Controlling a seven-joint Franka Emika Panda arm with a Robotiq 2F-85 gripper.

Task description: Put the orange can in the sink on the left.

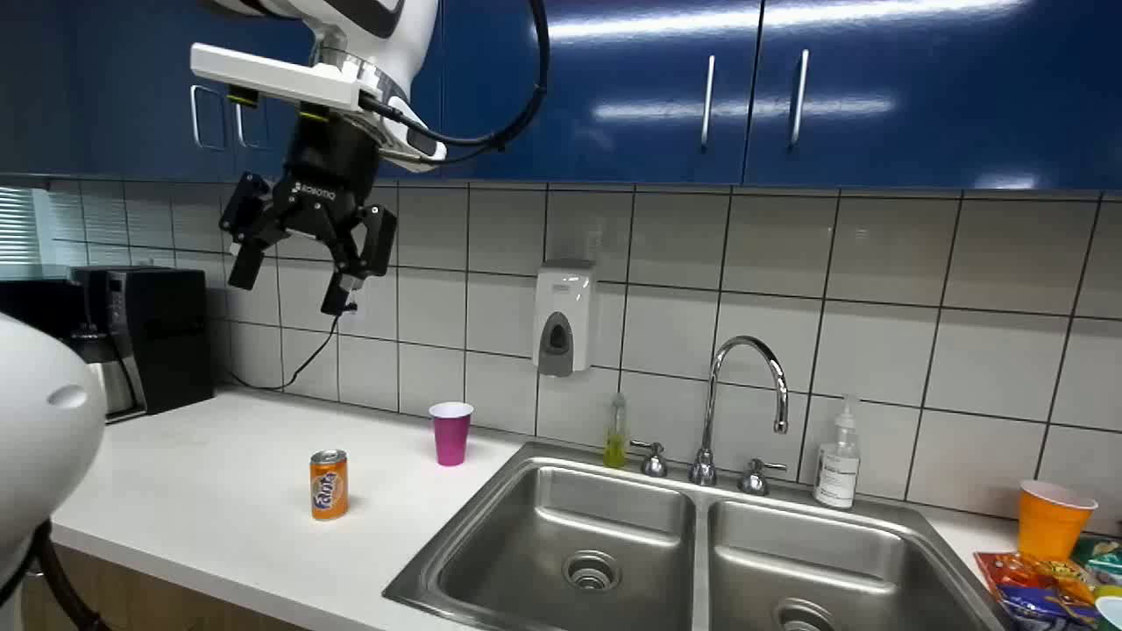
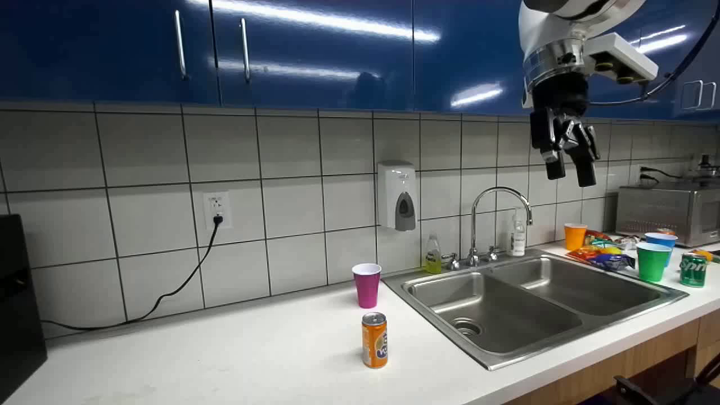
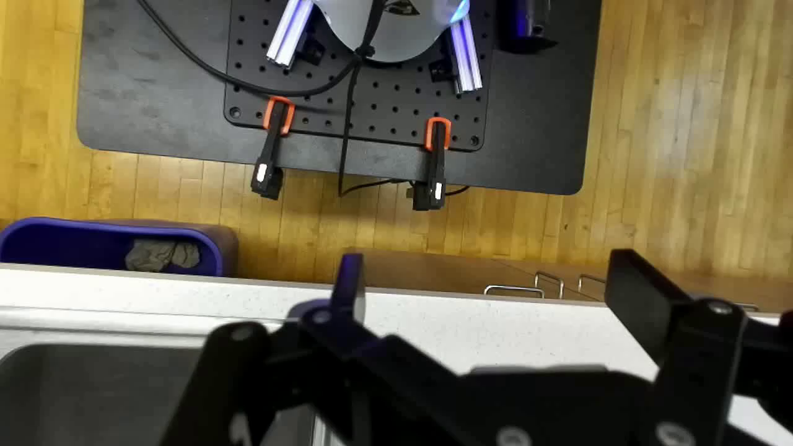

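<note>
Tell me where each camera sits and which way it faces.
An exterior view: before the counter, facing the tiled wall, coffee maker far left; arm and open gripper at left.
An exterior view: before the counter, facing that wall, microwave far right; arm and gripper upper right.
Wrist view: on the arm, looking down on floor, counter and part of the sink; robot base and gripper fingers show.
Both exterior views share the orange can, pink cup, sink and gripper.
</note>
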